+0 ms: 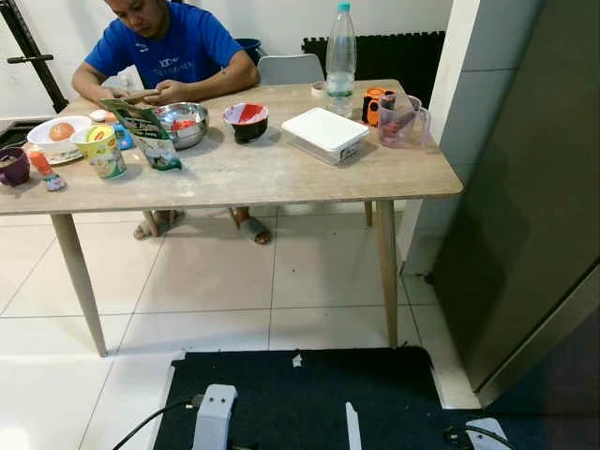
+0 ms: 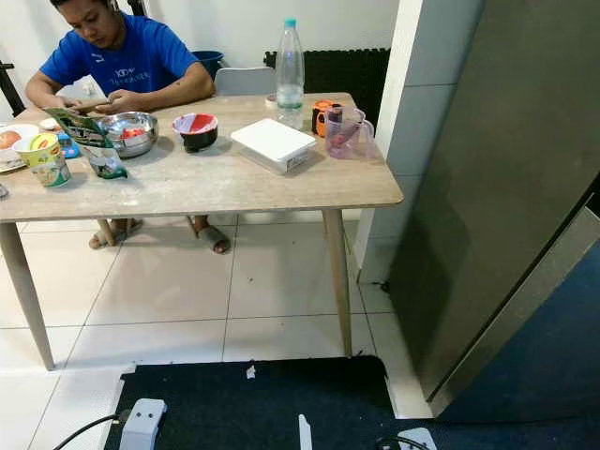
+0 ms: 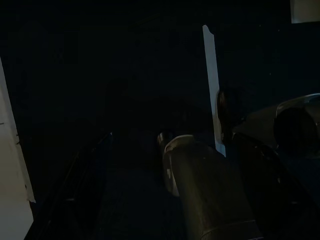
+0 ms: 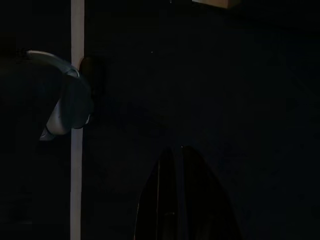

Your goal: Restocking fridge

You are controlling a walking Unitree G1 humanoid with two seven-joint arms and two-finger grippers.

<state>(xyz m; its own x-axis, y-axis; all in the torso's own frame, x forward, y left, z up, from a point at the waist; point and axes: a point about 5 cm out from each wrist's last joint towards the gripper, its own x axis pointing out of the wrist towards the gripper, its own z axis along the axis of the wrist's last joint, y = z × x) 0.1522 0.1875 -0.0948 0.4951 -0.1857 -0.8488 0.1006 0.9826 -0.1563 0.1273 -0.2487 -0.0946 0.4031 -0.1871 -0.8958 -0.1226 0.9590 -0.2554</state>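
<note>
Nearest the robot lies a dark mat point(image 1: 300, 398) on the tiled floor, with the robot's own arms showing over its near edge. Both arms hang idle; the left gripper point(image 3: 150, 210) and right gripper point(image 4: 175, 200) appear as dim shapes in the dark wrist views, and whether their jaws stand apart or together cannot be told. Beyond the mat stands a wooden table point(image 1: 234, 178) carrying the stock: a white lidded container point(image 1: 325, 133), a water bottle point(image 1: 340, 52), a clear jug point(image 1: 401, 120), a red-lined bowl point(image 1: 247, 121), a steel bowl point(image 1: 182, 123) and a snack packet point(image 1: 145, 131). A person in a blue shirt point(image 1: 169, 52) sits at the far side. The fridge point(image 2: 487, 187) (door closed) stands to the right. The robot would do well to approach squarely, close enough to reach the container without leaning, keeping clear of the table leg.
</note>
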